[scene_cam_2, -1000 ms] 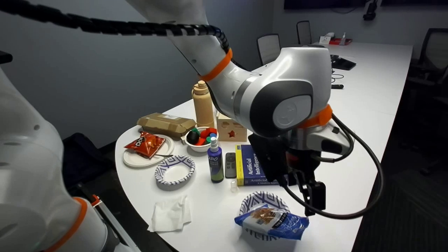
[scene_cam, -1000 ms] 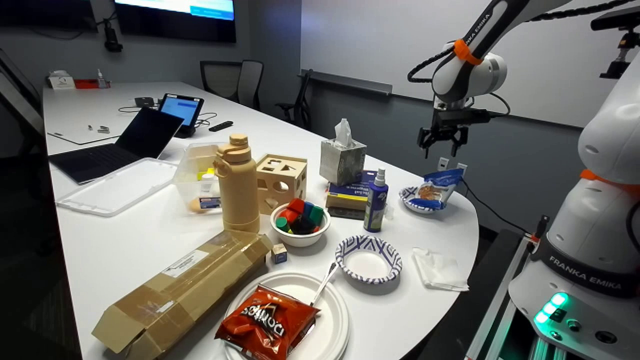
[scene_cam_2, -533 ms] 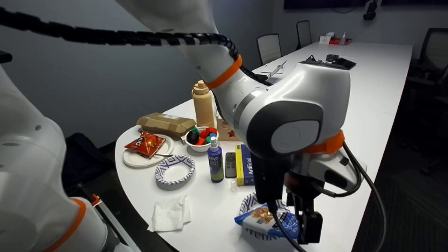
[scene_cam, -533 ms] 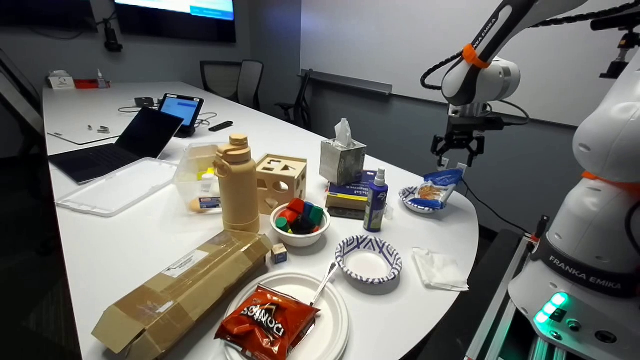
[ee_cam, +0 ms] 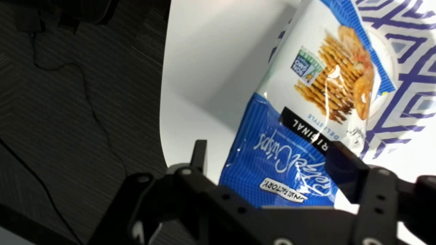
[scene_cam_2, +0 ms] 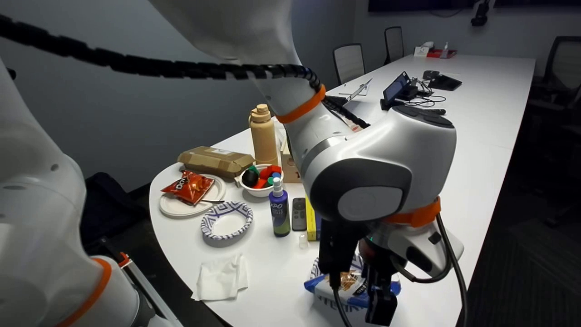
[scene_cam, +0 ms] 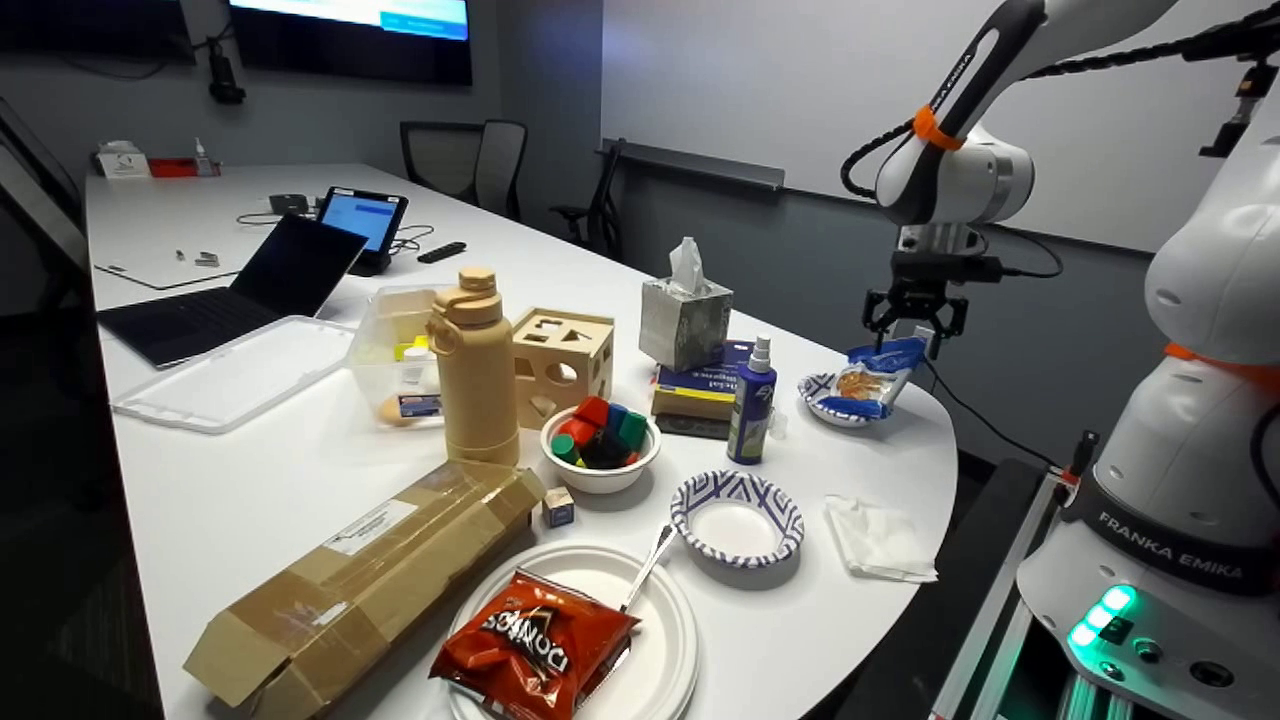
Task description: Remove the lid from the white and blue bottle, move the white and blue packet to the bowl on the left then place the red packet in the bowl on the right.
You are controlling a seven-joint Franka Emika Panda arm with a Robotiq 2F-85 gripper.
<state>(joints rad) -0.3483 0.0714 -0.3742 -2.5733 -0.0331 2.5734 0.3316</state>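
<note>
The white and blue packet leans in a patterned paper bowl at the table's end. It also shows in the wrist view. My gripper is open, low over the packet's upper end. In the wrist view the packet's blue end lies between the spread fingers; the right finger overlaps its edge, and I cannot tell whether they touch. A second patterned bowl is empty. The red packet lies on a white plate. A blue-purple spray bottle with white nozzle stands upright, uncapped. A clear cap lies beside it.
A book bearing a tissue box stands behind the spray bottle. Near it are a bowl of blocks, a tan flask, a wooden shape box and a cardboard box. A napkin lies near the table edge.
The arm has moved a little sideways above the bowl with the white and blue packet, and the gripper has come down close to the packet. The objects have not moved.
</note>
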